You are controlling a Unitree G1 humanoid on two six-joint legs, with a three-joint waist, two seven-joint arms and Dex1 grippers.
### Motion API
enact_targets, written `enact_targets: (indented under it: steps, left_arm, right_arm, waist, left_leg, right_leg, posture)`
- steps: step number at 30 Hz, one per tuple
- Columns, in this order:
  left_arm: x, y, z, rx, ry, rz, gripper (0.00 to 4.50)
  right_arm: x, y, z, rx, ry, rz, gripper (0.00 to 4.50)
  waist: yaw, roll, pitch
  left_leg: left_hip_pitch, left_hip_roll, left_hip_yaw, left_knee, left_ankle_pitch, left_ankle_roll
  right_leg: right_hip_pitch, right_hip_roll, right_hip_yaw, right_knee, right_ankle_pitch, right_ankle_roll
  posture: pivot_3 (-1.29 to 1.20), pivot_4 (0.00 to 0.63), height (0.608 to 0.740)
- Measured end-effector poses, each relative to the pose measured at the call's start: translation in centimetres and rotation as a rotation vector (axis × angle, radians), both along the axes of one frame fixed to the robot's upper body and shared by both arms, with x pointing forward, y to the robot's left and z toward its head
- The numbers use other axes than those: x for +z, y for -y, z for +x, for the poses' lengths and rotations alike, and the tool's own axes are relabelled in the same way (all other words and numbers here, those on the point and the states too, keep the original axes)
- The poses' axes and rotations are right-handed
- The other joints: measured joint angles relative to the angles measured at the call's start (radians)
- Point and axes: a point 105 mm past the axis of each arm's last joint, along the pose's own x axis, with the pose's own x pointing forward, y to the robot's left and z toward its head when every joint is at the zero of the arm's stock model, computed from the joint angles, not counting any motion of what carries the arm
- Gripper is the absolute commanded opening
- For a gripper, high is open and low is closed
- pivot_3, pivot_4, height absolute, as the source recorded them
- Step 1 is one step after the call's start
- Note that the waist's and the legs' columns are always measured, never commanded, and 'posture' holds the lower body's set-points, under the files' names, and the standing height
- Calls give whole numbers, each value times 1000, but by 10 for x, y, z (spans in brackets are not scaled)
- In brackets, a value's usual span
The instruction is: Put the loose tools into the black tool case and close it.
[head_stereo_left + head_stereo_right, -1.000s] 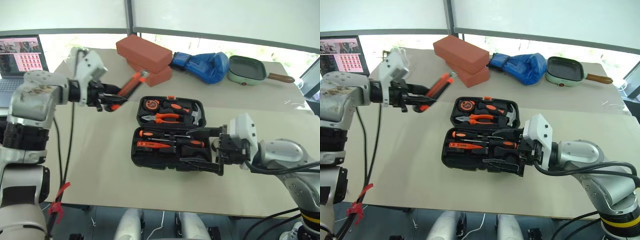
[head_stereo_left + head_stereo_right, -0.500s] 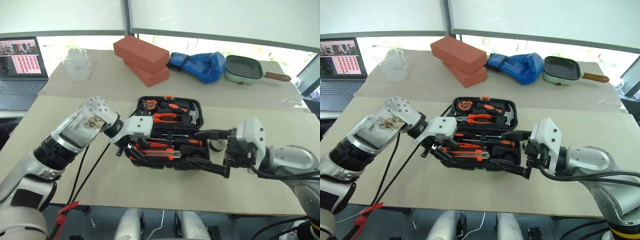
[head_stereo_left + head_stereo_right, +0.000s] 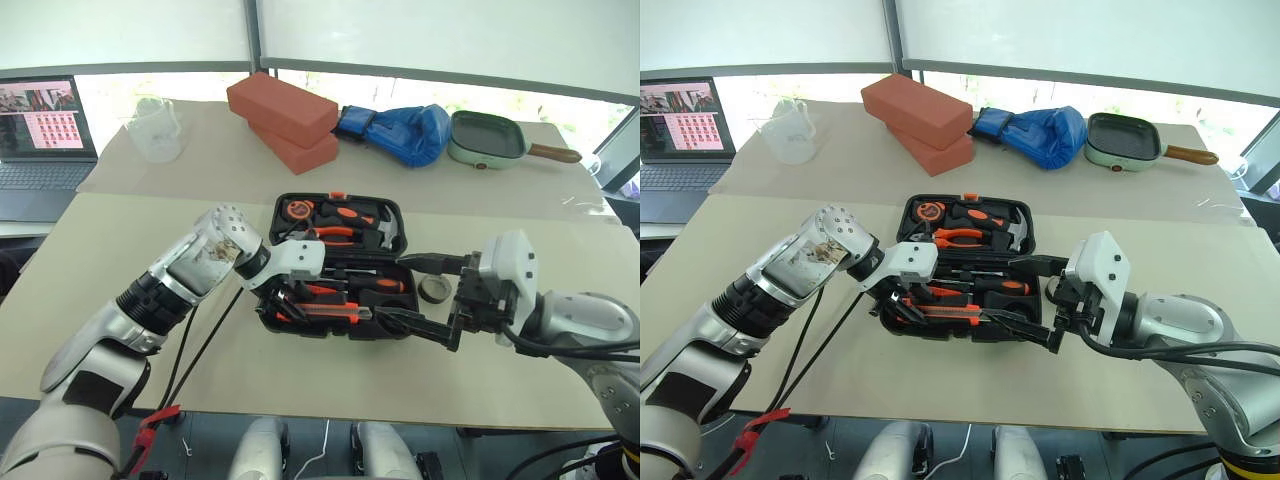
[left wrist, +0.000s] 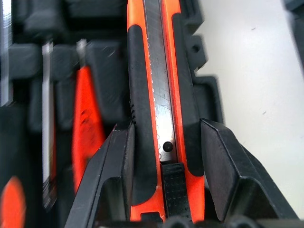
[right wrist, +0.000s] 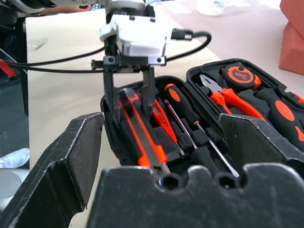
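Observation:
The black tool case [image 3: 312,331] lies open on the table. Its far half holds a tape measure, pliers and a hammer. My left gripper [image 3: 288,303] is down in the near half, shut on the orange-and-black utility knife [image 4: 159,95], which lies lengthways along the front recess [image 5: 145,140]. An orange-and-black screwdriver [image 5: 183,108] rests just behind it. My right gripper [image 3: 396,289] hovers wide open at the case's right end with nothing between its fingers. The small grey tape roll [image 3: 434,290] sits on the table just right of the case.
Two red bricks [image 3: 285,112], a blue boxing glove [image 3: 400,130] and a green pan [image 3: 490,140] line the far side. A clear measuring cup [image 3: 155,130] and a laptop [image 3: 40,125] stand far left. Bare table lies left of the case.
My left arm swung down from high on the left, carrying the knife into the case's near half. The right gripper stayed by the case's right end, open.

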Motion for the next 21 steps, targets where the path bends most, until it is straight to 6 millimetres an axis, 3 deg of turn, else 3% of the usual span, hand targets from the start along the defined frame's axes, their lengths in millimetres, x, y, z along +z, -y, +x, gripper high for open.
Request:
enact_targets:
  steps: [9, 11, 16, 17, 21]
  left_arm:
    - [0, 0, -1, -5, 25, 27, 1589]
    - [0, 0, -1, -6, 23, 28, 2594]
    - [4, -12, 1, 56, -5, 39, 4265]
    - [6, -13, -1, 69, -36, 29, 4446]
    - [33, -18, -7, 103, -85, -44, 4446]
  right_arm:
    - [3, 0, 4, -11, 3, 32, 4500]
    - [3, -1, 4, -13, 3, 38, 4500]
    - [2, -1, 4, -11, 1, 37, 4500]
    - [2, -1, 4, -10, 0, 37, 4500]
    - [1, -2, 3, 1, -7, 34, 4500]
  waist:
    - [-2, 0, 0]
    - [-3, 0, 0]
    - [-4, 0, 0]
    - [-4, 0, 0]
    - [-3, 0, 0]
  left_leg:
    - [0, 0, 0, 0, 0, 0]
    - [0, 0, 0, 0, 0, 0]
    - [0, 0, 0, 0, 0, 0]
    - [0, 0, 0, 0, 0, 0]
    - [0, 1, 0, 0, 0, 0]
  right_leg:
    - [0, 0, 0, 0, 0, 0]
    - [0, 0, 0, 0, 0, 0]
    - [0, 0, 0, 0, 0, 0]
    - [-1, 0, 0, 0, 0, 0]
    - [0, -1, 0, 0, 0, 0]
  posture:
    - [0, 150, 738]
    - [0, 150, 738]
    - [0, 150, 738]
    - [0, 150, 738]
    - [0, 150, 738]
